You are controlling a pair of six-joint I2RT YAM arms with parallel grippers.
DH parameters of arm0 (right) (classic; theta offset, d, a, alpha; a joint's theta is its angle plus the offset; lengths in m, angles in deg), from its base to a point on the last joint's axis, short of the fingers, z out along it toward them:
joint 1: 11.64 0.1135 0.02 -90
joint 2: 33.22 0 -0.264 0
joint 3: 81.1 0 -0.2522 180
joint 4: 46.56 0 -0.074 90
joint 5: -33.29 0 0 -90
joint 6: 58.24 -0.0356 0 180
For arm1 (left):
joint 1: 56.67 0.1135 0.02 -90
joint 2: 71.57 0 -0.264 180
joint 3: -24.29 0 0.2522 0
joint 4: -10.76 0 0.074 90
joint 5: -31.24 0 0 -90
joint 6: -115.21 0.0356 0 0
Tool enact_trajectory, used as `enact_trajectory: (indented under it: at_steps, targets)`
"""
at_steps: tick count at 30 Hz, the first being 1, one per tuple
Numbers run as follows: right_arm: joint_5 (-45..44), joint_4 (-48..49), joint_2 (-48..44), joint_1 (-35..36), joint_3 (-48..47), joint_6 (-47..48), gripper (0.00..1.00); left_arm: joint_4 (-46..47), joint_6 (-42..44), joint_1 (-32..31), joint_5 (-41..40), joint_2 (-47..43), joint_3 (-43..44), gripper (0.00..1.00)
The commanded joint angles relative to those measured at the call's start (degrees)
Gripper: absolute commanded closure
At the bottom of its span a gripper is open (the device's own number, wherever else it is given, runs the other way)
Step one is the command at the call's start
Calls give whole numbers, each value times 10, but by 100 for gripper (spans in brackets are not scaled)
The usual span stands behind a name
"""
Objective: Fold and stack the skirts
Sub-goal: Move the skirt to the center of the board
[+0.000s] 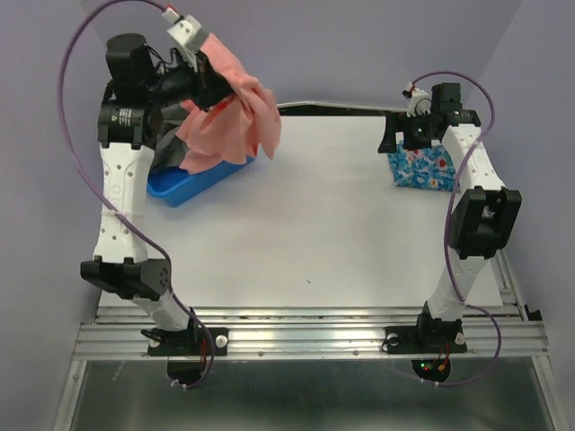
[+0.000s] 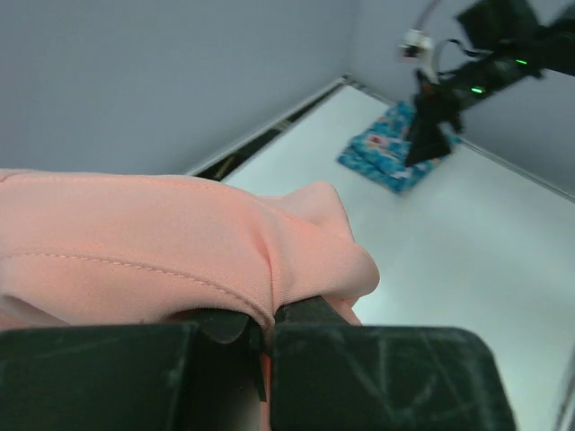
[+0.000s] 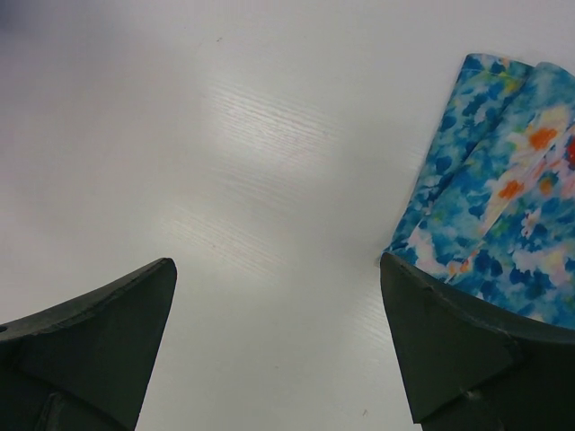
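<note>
The salmon-pink skirt (image 1: 235,121) hangs in the air over the blue basket (image 1: 193,186) at the back left, and my left gripper (image 1: 211,85) is shut on it. In the left wrist view a fold of the pink skirt (image 2: 180,251) is pinched in my left gripper (image 2: 269,319). At the back right the bright blue flowered skirt (image 1: 420,168) lies folded on the table. My right gripper (image 1: 395,139) hovers at that skirt's left edge. In the right wrist view, my right gripper (image 3: 278,269) stands wide open over bare table, with the blue skirt (image 3: 503,206) beside its right finger.
The white table (image 1: 332,224) stretches between the basket and the blue skirt. Dark cloth (image 1: 166,148) shows in the basket behind the pink skirt. Purple walls close in the back and sides. A metal rail (image 1: 305,328) runs along the near edge.
</note>
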Motion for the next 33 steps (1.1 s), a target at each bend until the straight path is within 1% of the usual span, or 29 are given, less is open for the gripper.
enact_trajectory:
  at_steps: [1, 2, 3, 4, 5, 6, 7, 8, 9, 10, 11, 12, 13, 15, 17, 18, 20, 21, 23, 24, 26, 28, 29, 31, 32, 33]
  targets:
    - [41, -23, -10, 3, -15, 14, 0, -51, 70, -103, 76, -91, -68, 100]
    - [44, -30, -13, 3, -11, 21, 0, -133, 156, -127, 58, -107, -89, 100]
    - [48, -37, -15, 3, -7, 33, 0, -160, 195, -151, 19, -118, -155, 100]
    - [48, -51, -15, 3, 0, 37, 0, -174, 220, -199, -6, -132, -204, 100]
    - [48, -59, -15, 3, 4, 43, 0, -155, 236, -223, -30, -166, -263, 100]
    - [49, -70, -11, 3, 6, 60, 0, -130, 243, -245, -87, -185, -387, 100]
    - [48, -95, -6, 3, 9, 67, 0, -74, 246, -292, -114, -215, -442, 100]
    - [46, -108, -1, 3, 10, 73, 0, -43, 246, -316, -141, -223, -498, 100]
    - [46, -120, 4, 3, 14, 87, 0, -20, 243, -339, -196, -226, -585, 100]
    - [46, -130, 10, 3, 17, 95, 0, 4, 238, -360, -223, -225, -619, 96]
    - [46, -149, 13, 3, 28, 102, 0, 45, 233, -388, -238, -214, -649, 89]
    - [50, -160, 14, 3, 32, 118, 0, 55, 225, -396, -250, -203, -681, 71]
    - [55, -178, 14, 3, 37, 124, 1, 66, 221, -403, -256, -184, -687, 62]
    - [63, -191, 9, 3, 55, 146, 2, 62, 217, -406, -253, -180, -681, 49]
    - [80, -209, -5, 3, 69, 161, 5, 62, 219, -406, -252, -212, -673, 42]
    - [94, -213, -8, 3, 85, 177, 6, 60, 221, -406, -249, -228, -666, 36]
    - [112, -228, -22, 3, 99, 193, 13, 49, 221, -403, -241, -266, -654, 34]
    - [120, -223, -28, 13, 120, 196, 17, 47, 214, -388, -230, -276, -651, 33]
    - [120, -209, -42, 32, 145, 200, 19, 28, 196, -356, -208, -286, -644, 33]
    - [115, -182, -57, 54, 173, 190, 22, 19, 180, -316, -187, -281, -639, 32]
    - [111, -148, -69, 79, 197, 174, 23, -4, 170, -273, -168, -253, -639, 33]
    - [114, -127, -66, 109, 209, 160, 24, -5, 147, -234, -158, -228, -639, 34]
    - [121, -124, -62, 117, 209, 158, 25, -2, 138, -207, -161, -200, -637, 34]
    - [137, -119, -51, 136, 211, 154, 25, 3, 120, -188, -152, -169, -618, 34]
    - [140, -113, -50, 142, 220, 153, 25, 4, 118, -177, -141, -138, -598, 34]
    - [143, -92, -51, 155, 228, 150, 24, 3, 132, -175, -135, -121, -586, 34]
